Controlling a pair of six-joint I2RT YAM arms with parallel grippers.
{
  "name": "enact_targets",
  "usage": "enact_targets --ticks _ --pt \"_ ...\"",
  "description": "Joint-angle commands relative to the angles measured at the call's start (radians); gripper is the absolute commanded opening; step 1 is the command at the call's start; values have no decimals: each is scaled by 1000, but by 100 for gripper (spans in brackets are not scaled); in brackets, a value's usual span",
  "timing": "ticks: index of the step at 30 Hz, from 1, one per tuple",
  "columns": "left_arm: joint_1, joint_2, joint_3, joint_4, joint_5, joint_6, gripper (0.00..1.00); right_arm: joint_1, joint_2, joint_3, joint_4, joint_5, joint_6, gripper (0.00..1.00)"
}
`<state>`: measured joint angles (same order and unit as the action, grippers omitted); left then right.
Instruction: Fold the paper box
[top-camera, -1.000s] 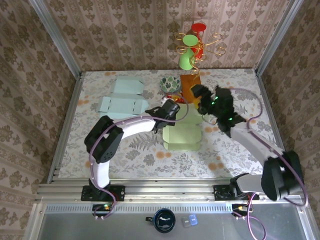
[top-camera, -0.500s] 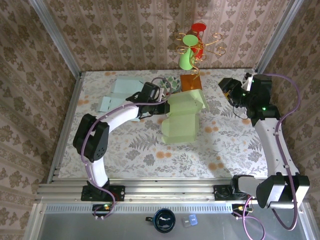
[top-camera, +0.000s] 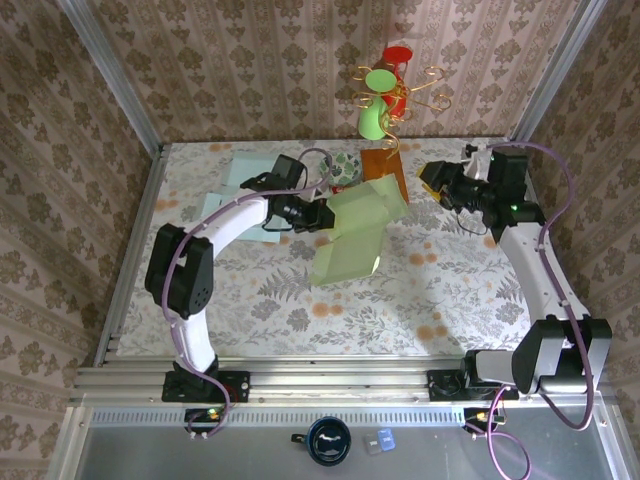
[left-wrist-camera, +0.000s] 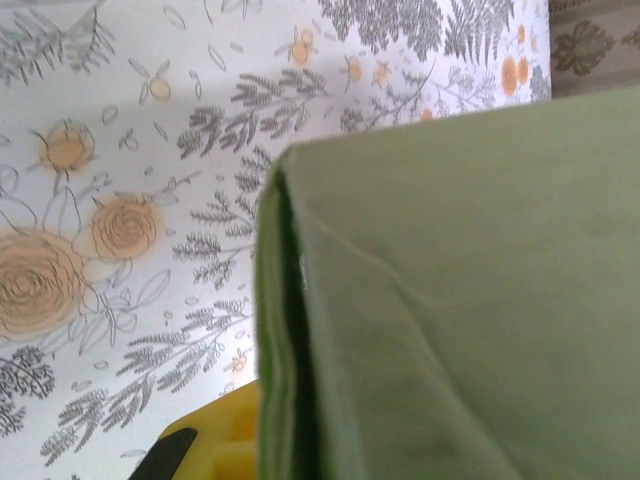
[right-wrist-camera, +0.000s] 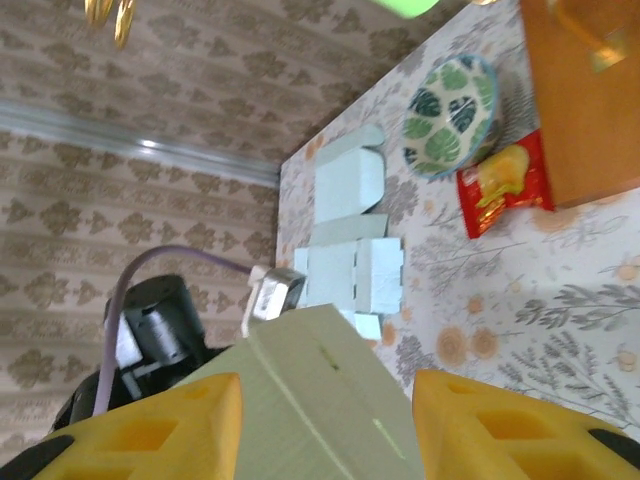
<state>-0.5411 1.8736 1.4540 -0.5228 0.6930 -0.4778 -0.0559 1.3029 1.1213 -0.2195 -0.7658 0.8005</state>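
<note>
— Starting from above: where is the paper box?

— In the left jaws, which are clenched on its edge. It hangs tilted away from them, and I cannot tell whether its low end touches the counter. The right jaws stand well apart from it, grasping nothing.

— And the left wrist view?

— The paper box sits right against the jaws, and its doubled edge rises beside one yellow finger.

— Right wrist?

— Those jaws are parted with nothing between them. The paper box lies ahead of them, and farther off are flat blue blanks and a patterned bowl.

— How far along is the folding?

— Early, I judge. The sheet looks doubled over along one crease, but no walls stand and nothing is tucked. Most of the shaping remains.

— What differs from a second ago?

— Then the box was lower, already held by the left jaws, with the right jaws nearer to it. Now it is lifted and tilted by the left jaws, and the right arm has swung clear.
</note>
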Motion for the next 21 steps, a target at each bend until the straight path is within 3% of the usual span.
enact_targets --ticks 1,21 --pt "12 15 40 -55 56 26 0 30 11 -6 38 -95 -48 48" --pt "17 80 118 -96 114 45 0 127 28 -72 67 -104 -67 45"
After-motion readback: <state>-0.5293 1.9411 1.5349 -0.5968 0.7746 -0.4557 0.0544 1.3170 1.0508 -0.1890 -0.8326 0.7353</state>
